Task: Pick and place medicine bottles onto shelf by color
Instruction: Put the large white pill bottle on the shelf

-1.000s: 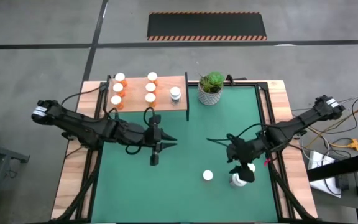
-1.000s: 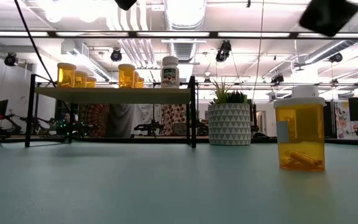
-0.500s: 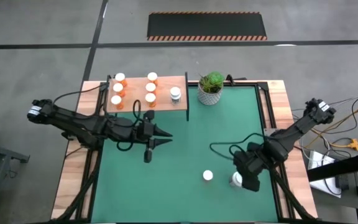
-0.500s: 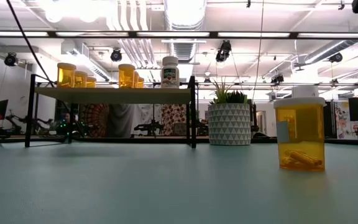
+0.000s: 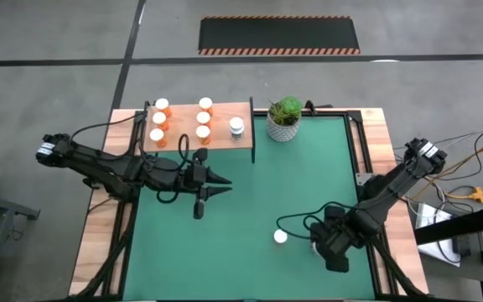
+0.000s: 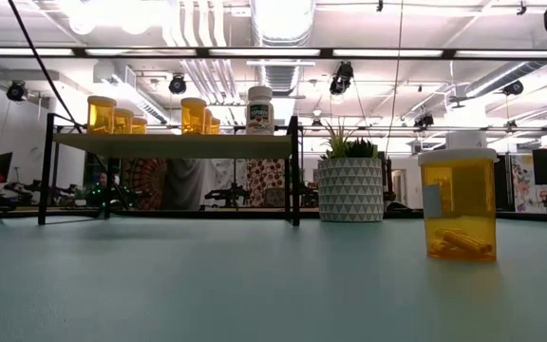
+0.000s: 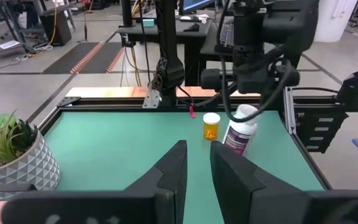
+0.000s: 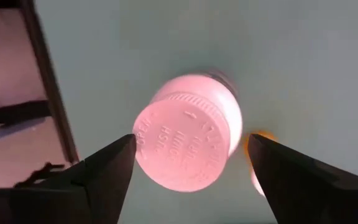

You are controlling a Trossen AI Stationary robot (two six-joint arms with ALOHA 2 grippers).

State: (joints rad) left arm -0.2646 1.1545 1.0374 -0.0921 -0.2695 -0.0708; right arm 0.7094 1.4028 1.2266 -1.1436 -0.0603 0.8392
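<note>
A white medicine bottle (image 8: 188,146) stands upright on the green mat near the table's near right. My right gripper (image 8: 191,165) hangs over it, open and pointing down, one finger on either side of the cap without touching. In the high view the right gripper (image 5: 329,250) hides this bottle. An orange bottle (image 5: 281,236) with a white cap stands just left of it. The wooden shelf (image 5: 216,141) at the far left carries several orange bottles and one white one (image 5: 236,126). My left gripper (image 5: 220,183) hovers near the shelf's front, shut and holding nothing.
A green plant in a white patterned pot (image 5: 284,120) stands right of the shelf at the far edge. The shelf's black posts (image 6: 294,171) rise from the mat. Bare green mat (image 5: 250,201) lies between the two arms. Black frame rails (image 5: 367,159) line the table's sides.
My right gripper has swung toward the table's near edge and tipped steeply downward, coming over the white bottle, which it now covers in the high view. My left gripper has drawn back a little toward the table's left edge and then held still. No bottle has moved.
</note>
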